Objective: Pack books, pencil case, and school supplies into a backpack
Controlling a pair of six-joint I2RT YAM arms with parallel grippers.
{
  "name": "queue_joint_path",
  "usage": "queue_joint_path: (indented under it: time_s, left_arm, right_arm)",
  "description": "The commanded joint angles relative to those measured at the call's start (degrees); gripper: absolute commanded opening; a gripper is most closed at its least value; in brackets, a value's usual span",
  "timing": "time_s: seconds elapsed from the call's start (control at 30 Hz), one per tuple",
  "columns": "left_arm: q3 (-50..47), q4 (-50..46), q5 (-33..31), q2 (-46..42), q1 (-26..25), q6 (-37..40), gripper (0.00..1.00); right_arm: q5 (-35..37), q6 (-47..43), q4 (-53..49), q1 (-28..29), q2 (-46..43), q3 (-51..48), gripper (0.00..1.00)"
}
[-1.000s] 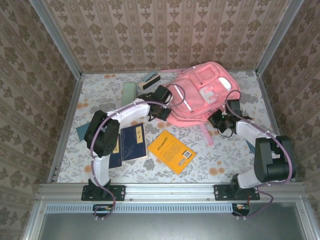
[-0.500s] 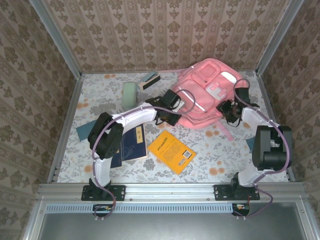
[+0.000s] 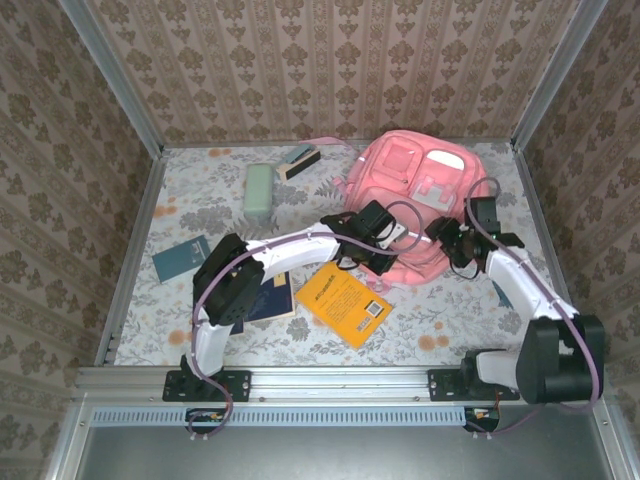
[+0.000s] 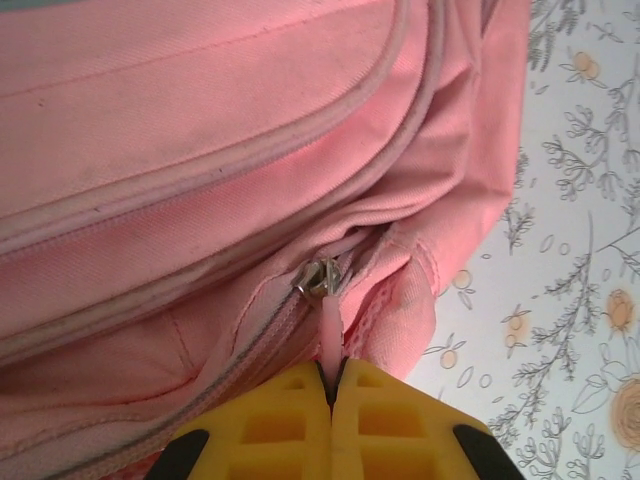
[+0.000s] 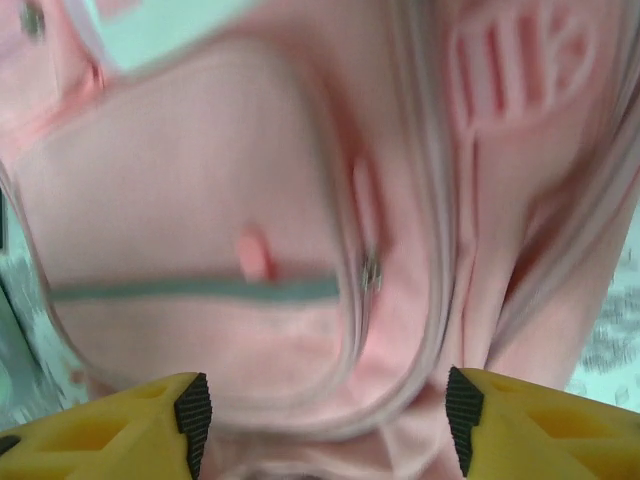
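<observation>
**Packing status: bag at the zip stage, nothing stowed**

- Backpack point(image 3: 400, 165): pink, lying flat at the far right of the table point(image 3: 200, 215), front pockets facing up. No compartment visibly gapes.
- Left gripper point(image 4: 332, 375): reaches across to the bag's near edge. The jaws are pressed fully together on the pink zipper pull point(image 4: 329, 330), with the metal slider just beyond the fingertips at a corner of the bag.
- Right gripper point(image 5: 327, 410): poised over the bag's right side. The jaws are spread wide and hold nothing.
- Pencil case point(image 3: 259, 190): mint-green, on the table at far left, well apart from the bag.
- Stapler-like block point(image 3: 300, 160): just beyond the pencil case, on the table.
- Orange-yellow paperback point(image 3: 343, 303): flat on the table, near the bag's near edge.
- Navy books point(image 3: 268, 296): beside the paperback, partly under the left arm.
- Teal booklet point(image 3: 182, 258): at the near left, on its own.

Assessment: every item listed lies outside the bag, so no packing is done. The step in hand appears to be working the zip. Once the compartment is open, all the books, the case and the oddments remain to be loaded.
</observation>
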Motion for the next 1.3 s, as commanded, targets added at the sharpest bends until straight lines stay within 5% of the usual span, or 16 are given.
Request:
queue_joint_path:
  time_s: [0.0,0.17,0.33,0.57,0.77,0.93,1.27]
  left_arm:
    - [0.9,1.8,1.9,-0.2,-0.1,-1.0,0.0]
    - [-1.3,2.1,2.3,-1.8,-0.3,-1.3,0.0]
    - [-1.5,2.4,2.3,-1.9,-0.6,-1.8,0.0]
    - [-1.9,1.5,1.4,-2.4,-1.3,-2.0,0.0]
    - [-2.1,-0.2,0.2,-3.1,-1.7,-2.3,0.0]
    - [-2.3,-1.7,-1.6,-3.6,-1.5,-1.8,0.0]
    - [-1.7,-9.0,-13.9,-3.2,3.5,0.6,0.0]
  right_arm:
    - [4.4,3.7,-5.6,0.8,-4.1,-4.4,0.72]
    - [-5.5,12.1,3.4,3.1,-9.5,-12.9,0.7]
    - [-4.3,22.8,15.5,12.2,-11.0,-18.4,0.72]
    - [-2.8,28.6,27.9,13.5,-4.7,-21.1,0.74]
    - [-0.8,28.6,31.9,13.4,-0.1,-20.5,0.5]
    - [1.7,27.0,29.6,12.5,-0.6,-20.6,0.03]
    - [-1.8,16.0,17.0,2.0,-8.4,-18.0,0.0]
